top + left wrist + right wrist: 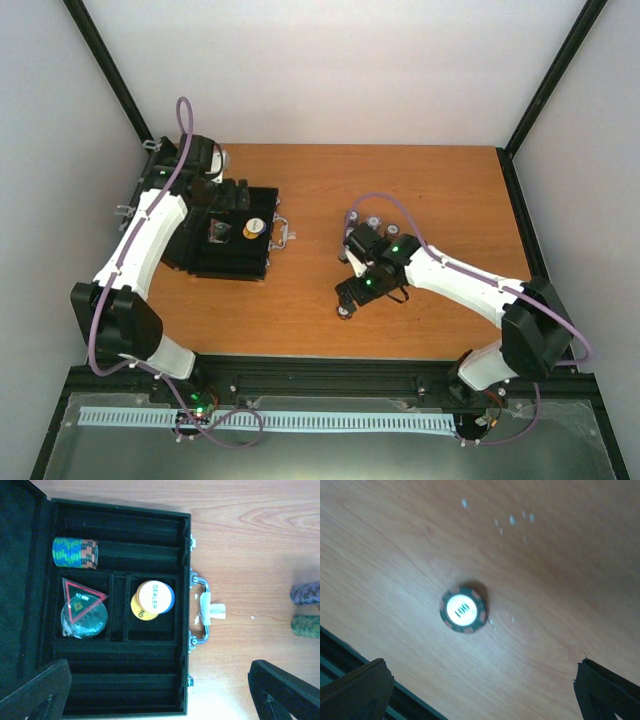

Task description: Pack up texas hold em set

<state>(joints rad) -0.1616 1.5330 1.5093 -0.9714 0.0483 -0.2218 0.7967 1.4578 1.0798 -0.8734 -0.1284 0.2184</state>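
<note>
The black hinged case (pixel 235 262) lies open at the table's left, its silver handle (pixel 202 609) facing right. Inside lie a blue, green and orange chip stack (pixel 75 553), a red-edged dark triangular token (pixel 83 599) on a clear round disc, and the round dealer discs (pixel 155 598). My left gripper (pixel 160 702) hovers open and empty above the case; it also shows in the top view (pixel 232 203). My right gripper (pixel 482 697) is open and empty above a dark striped chip stack marked 100 (pixel 464 610) on the bare table.
Several more chip stacks (pixel 375 222) stand on the table behind my right arm; two of them, a purple one (pixel 306 592) and a green one (pixel 306 625), show right of the case. The table's black front rail (pixel 350 656) runs close to the 100 chip.
</note>
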